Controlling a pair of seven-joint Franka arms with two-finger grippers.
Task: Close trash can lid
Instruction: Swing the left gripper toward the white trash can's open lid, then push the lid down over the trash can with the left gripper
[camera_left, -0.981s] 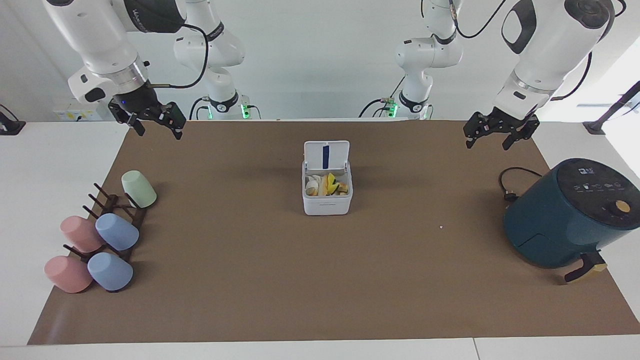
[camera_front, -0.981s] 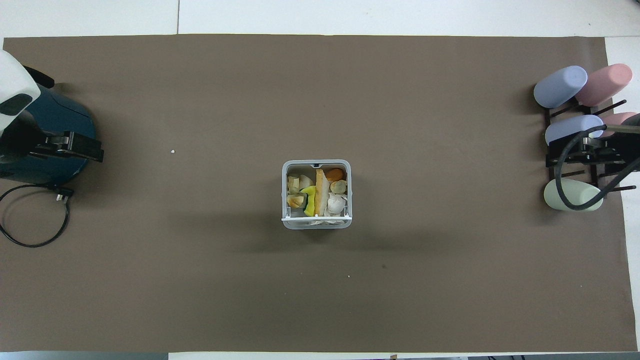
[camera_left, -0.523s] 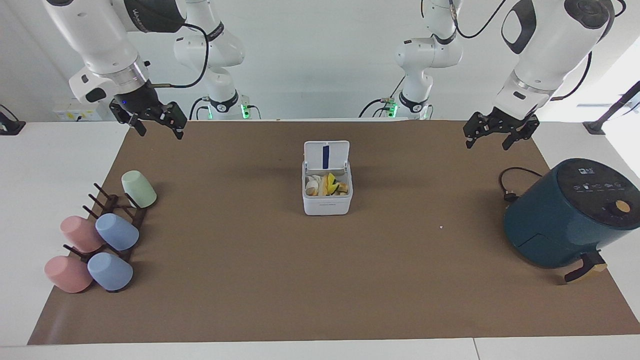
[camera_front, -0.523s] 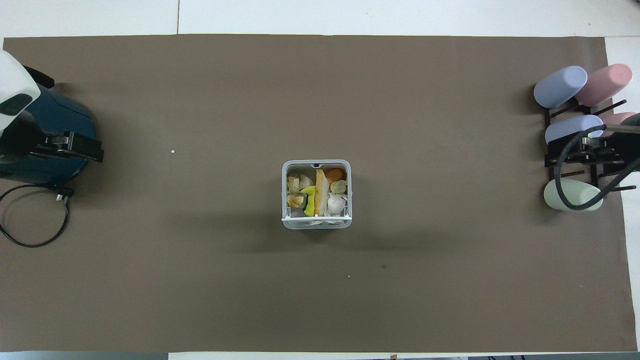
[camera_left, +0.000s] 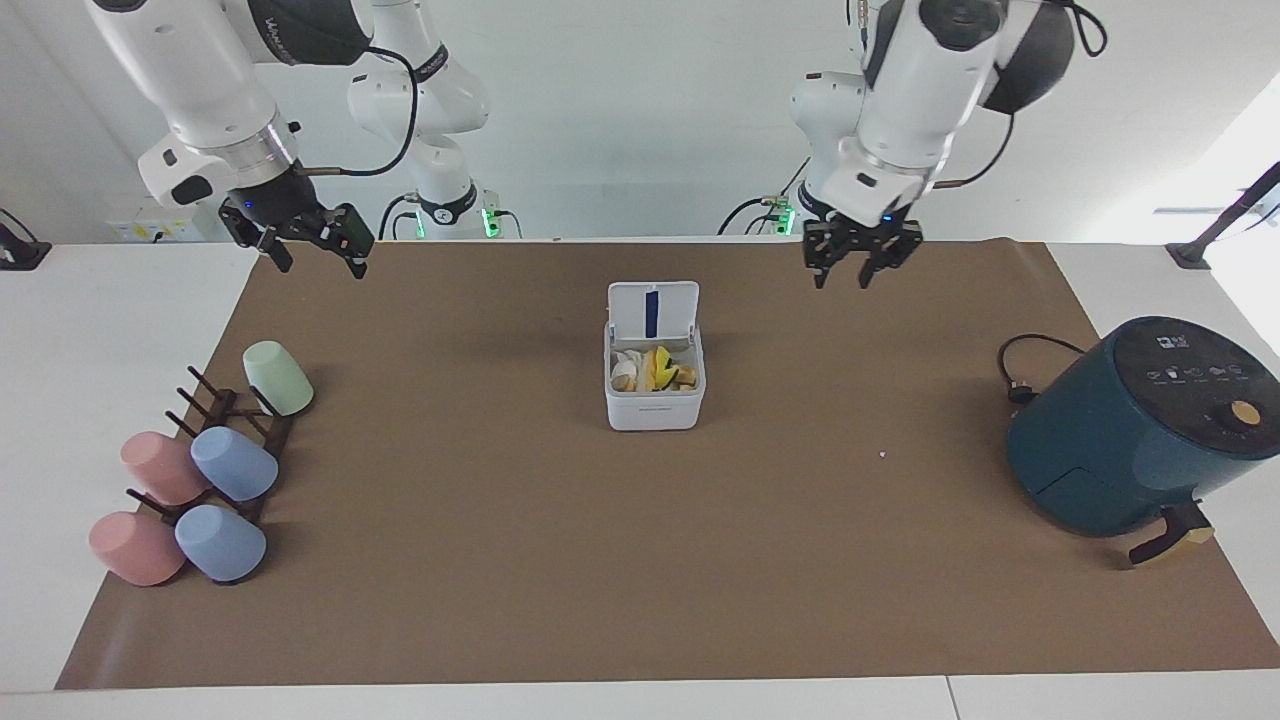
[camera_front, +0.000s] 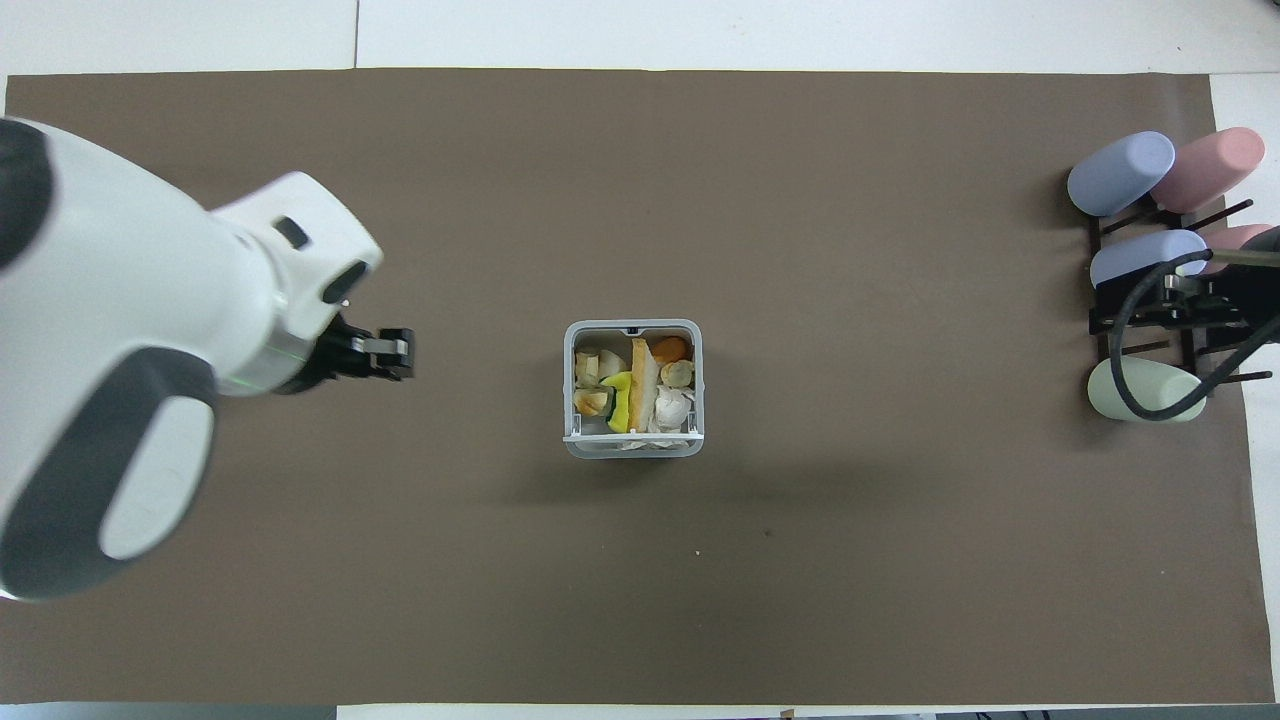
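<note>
The small white trash can (camera_left: 655, 408) stands mid-mat, full of food scraps. Its lid (camera_left: 653, 308) stands upright, open, on the edge nearer the robots, dark blue stripe showing. In the overhead view the trash can (camera_front: 634, 326) is open and the lid (camera_front: 630, 437) shows edge-on. My left gripper (camera_left: 842, 282) is open and empty, up in the air over the mat beside the can, toward the left arm's end; it also shows in the overhead view (camera_front: 395, 355). My right gripper (camera_left: 320, 268) is open and empty, waiting high over the cup rack end (camera_front: 1175, 300).
A dark teal air fryer (camera_left: 1140, 430) with its black cable (camera_left: 1020, 370) stands at the left arm's end. A dark rack with several pastel cups (camera_left: 215, 440) lies at the right arm's end, also in the overhead view (camera_front: 1140, 180). A brown mat (camera_left: 500, 560) covers the table.
My left arm has swung from over the air fryer end toward the trash can and turned its gripper. The right arm, can and lid have not moved.
</note>
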